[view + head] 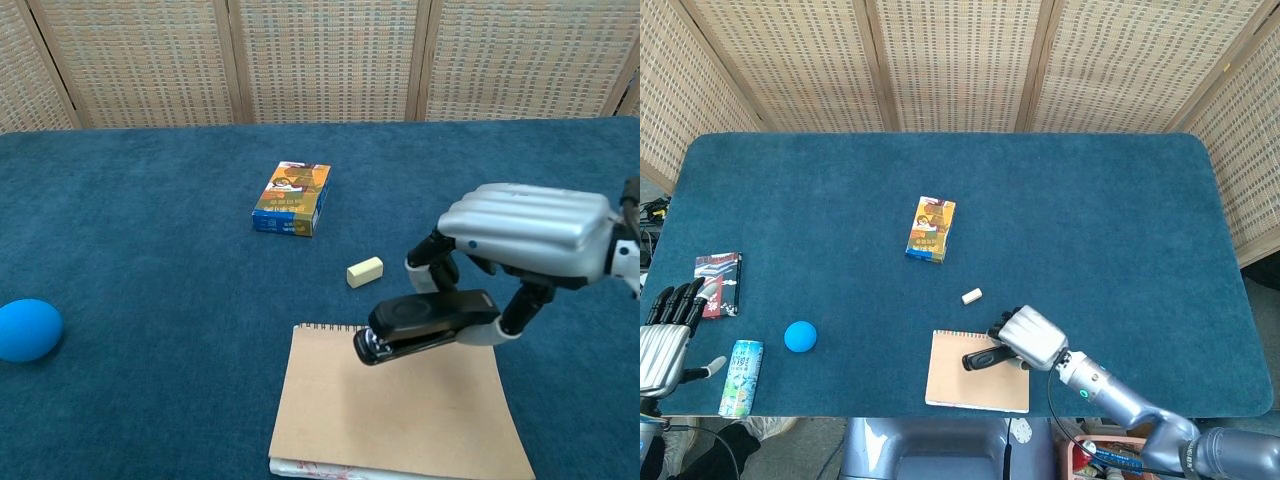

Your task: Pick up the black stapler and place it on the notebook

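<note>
My right hand (pixel 525 235) (pixel 1032 338) grips the black stapler (pixel 425 322) (pixel 983 358) and holds it in the air over the tan spiral notebook (pixel 400 420) (pixel 960 375), nose pointing left and slightly down. The stapler hangs above the notebook's upper half, clear of the cover. My left hand (pixel 662 335) stays at the table's near left edge, fingers spread, holding nothing.
A small cream eraser (pixel 365 271) (pixel 972 296) lies just beyond the notebook's top edge. Farther back sits an orange and blue card box (pixel 292 198) (pixel 931 229). At left are a blue ball (pixel 800 336) (pixel 27 329), a drink can (pixel 741 377) and a dark packet (pixel 720 284).
</note>
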Robot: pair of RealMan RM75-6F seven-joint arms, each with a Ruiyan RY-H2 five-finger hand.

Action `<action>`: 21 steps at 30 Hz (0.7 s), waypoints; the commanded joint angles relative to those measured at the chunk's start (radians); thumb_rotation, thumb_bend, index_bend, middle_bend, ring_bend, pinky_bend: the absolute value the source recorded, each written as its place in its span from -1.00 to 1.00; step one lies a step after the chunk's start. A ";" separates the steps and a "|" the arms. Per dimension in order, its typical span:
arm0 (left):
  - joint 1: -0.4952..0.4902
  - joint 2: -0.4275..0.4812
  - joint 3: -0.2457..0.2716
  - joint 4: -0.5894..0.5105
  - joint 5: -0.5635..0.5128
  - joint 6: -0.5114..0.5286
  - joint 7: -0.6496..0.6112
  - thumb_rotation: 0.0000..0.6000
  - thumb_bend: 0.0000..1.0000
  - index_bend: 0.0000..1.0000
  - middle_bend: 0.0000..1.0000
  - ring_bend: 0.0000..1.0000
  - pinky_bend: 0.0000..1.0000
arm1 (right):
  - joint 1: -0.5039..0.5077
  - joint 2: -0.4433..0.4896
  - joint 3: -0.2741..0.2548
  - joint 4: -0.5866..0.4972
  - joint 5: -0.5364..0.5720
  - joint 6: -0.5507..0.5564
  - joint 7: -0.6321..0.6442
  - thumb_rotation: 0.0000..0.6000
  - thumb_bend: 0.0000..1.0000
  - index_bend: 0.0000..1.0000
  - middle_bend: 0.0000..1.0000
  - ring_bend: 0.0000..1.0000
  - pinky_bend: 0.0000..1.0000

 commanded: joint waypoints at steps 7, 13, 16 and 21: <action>-0.004 0.002 -0.002 0.003 -0.009 -0.006 -0.005 1.00 -1.00 -1.00 -1.00 -1.00 -1.00 | 0.028 -0.108 0.018 -0.013 0.092 -0.083 -0.188 1.00 -0.17 0.15 0.25 -0.05 0.21; -0.005 0.003 -0.004 0.003 -0.010 -0.006 -0.008 1.00 -1.00 -1.00 -1.00 -1.00 -1.00 | 0.034 -0.156 0.017 0.011 0.135 -0.107 -0.259 1.00 -0.17 0.15 0.23 -0.05 0.21; -0.006 0.004 -0.004 0.003 -0.014 -0.009 -0.009 1.00 -1.00 -1.00 -1.00 -1.00 -1.00 | 0.038 -0.155 0.016 0.016 0.160 -0.123 -0.281 1.00 -0.46 -0.30 -0.28 -0.44 -0.08; -0.007 0.005 -0.003 -0.001 -0.012 -0.010 -0.010 1.00 -1.00 -1.00 -1.00 -1.00 -1.00 | 0.049 -0.105 0.012 -0.044 0.212 -0.164 -0.287 1.00 -1.00 -1.00 -1.00 -1.00 -0.81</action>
